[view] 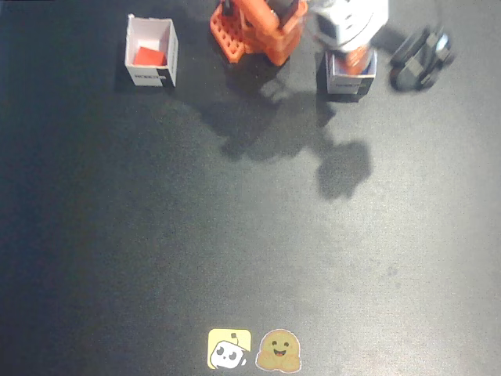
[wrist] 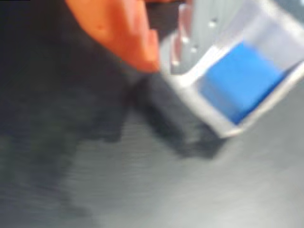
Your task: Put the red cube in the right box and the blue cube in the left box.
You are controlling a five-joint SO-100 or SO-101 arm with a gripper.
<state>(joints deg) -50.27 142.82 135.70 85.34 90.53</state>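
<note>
The red cube [view: 148, 56] lies inside the right box [view: 168, 48], a white open box with a black label band, at the upper left of the fixed view. The blue cube [wrist: 240, 80] lies inside the left box [wrist: 209, 111], which the fixed view shows at the upper right [view: 350, 81], partly under the arm. My gripper [view: 353, 59] hangs just over that box. In the blurred wrist view its orange finger [wrist: 128, 38] and grey finger [wrist: 197, 33] meet at the tips beside the box wall, holding nothing [wrist: 164, 64].
The arm's orange base [view: 254, 31] stands at the top middle between the two boxes. The arm's black wrist camera mount shows at the far upper right. Two stickers [view: 254, 350] sit at the mat's bottom edge.
</note>
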